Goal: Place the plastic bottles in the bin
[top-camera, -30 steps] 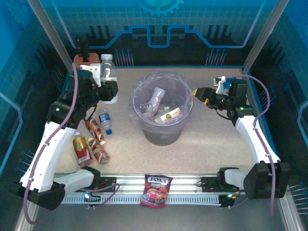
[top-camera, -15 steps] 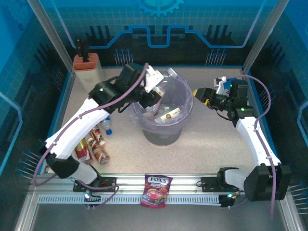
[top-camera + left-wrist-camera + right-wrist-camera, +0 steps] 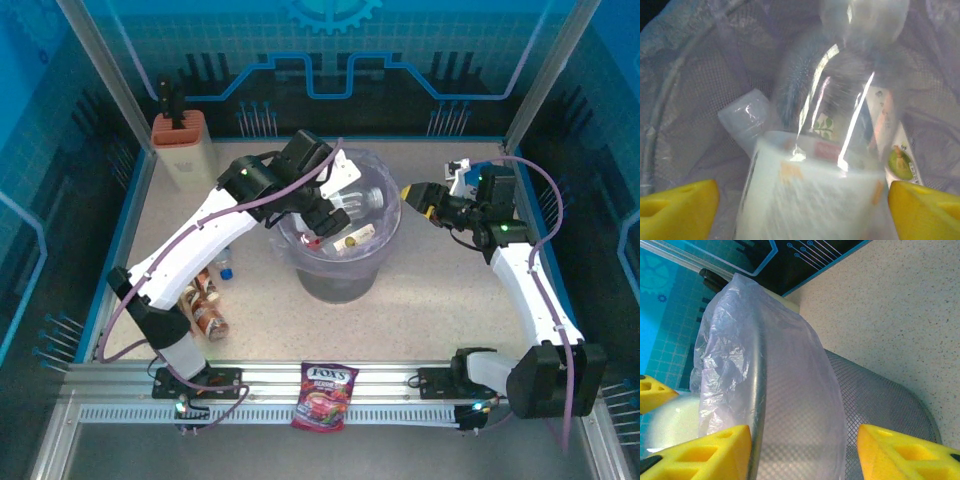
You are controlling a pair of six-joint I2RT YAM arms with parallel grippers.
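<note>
The left arm [image 3: 190, 250] has swung from the beige block [image 3: 183, 150] at the far left corner and now reaches across the bin [image 3: 340, 285], letting go of the big clear bottle [image 3: 830, 130] that stood by that block a second ago. The right arm has not shifted.

On the speckled counter [image 3: 450, 300], the grey mesh bin with its purplish liner stands near the middle. The left claw [image 3: 802, 207] hangs over its mouth, the yellow pads [image 3: 680, 207] spread wide. The clear bottle with its white label sits blurred between them, neck pointing down into the liner. A gap shows between it and the left pad, while the other side is too close to call.

The right claw [image 3: 415, 197] is at the bin's right rim with its fingers apart. From its wrist, the rim and bunched liner fill the space ahead between the fingers. Whether they touch the bin cannot be told.

Several bottles already lie inside the bin, one with a green and white label [image 3: 900, 160]. Left of the bin, partly under the arm, a few brown and red bottles [image 3: 205, 305] lie on the counter. Just beyond them is a small clear one with a blue cap [image 3: 224, 266]. A red FOX'S bag [image 3: 325, 395] rests on the front rail.
</note>
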